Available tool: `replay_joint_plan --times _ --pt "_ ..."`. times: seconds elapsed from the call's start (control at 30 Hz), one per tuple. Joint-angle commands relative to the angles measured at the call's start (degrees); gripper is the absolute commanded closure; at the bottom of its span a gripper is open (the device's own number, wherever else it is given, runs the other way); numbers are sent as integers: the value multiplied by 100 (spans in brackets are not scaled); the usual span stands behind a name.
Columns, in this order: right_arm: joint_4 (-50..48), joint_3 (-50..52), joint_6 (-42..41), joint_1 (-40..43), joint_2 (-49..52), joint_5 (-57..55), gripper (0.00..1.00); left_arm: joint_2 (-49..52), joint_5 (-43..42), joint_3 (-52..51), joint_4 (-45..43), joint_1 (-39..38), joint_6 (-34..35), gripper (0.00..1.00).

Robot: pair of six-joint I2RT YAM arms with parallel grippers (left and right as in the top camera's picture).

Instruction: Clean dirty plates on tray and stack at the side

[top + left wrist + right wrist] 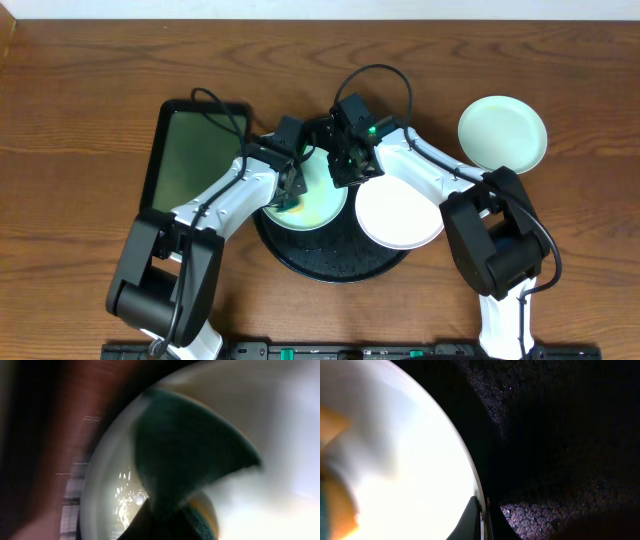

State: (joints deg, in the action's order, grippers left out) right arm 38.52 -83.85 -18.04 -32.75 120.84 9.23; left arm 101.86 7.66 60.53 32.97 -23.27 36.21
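Three plates: smeared mint plate (325,202) on the black tray (330,262), white plate (400,212) overlapping its right rim, second mint plate (503,133) on the bench (90,100). Left tool (293,194) pinches a sponge (190,450) against the smeared one; right tool (350,172) grips its rim

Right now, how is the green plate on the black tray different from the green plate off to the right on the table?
The tray plate sits on the black tray; the far plate lies on the bare table. The left gripper holds a sponge to the tray plate and the right gripper pinches its rim; nothing touches the far plate. Both are round, pale mint and alike in size.
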Motion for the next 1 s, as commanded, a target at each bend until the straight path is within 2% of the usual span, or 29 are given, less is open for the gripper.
replay_joint_plan --times 0.0,0.17,0.33,0.43,0.53,0.77,0.97 --pt "101 212 -39 -4 212 -470 99 -232 1569 -87 219 238 28 93" --pt "79 212 -37 -17 212 -470 99 -903 1513 -55 212 247 28 93" --pt "85 195 -31 -63 129 -470 99 -1871 870 -55 260 350 26 93" --pt "114 131 50 -66 -63 -470 99 -2356 522 -55 299 669 -20 92" --pt "214 31 426 -92 -446 -601 99 -2726 168 -55 426 1287 -363 93" --pt "914 -400 1023 -487 -1478 -2879 99 -2793 -452 -57 839 2605 -350 92" --pt "782 -444 1805 -1032 -2181 -4787 99 -2793 -621 -57 837 3095 -310 93"
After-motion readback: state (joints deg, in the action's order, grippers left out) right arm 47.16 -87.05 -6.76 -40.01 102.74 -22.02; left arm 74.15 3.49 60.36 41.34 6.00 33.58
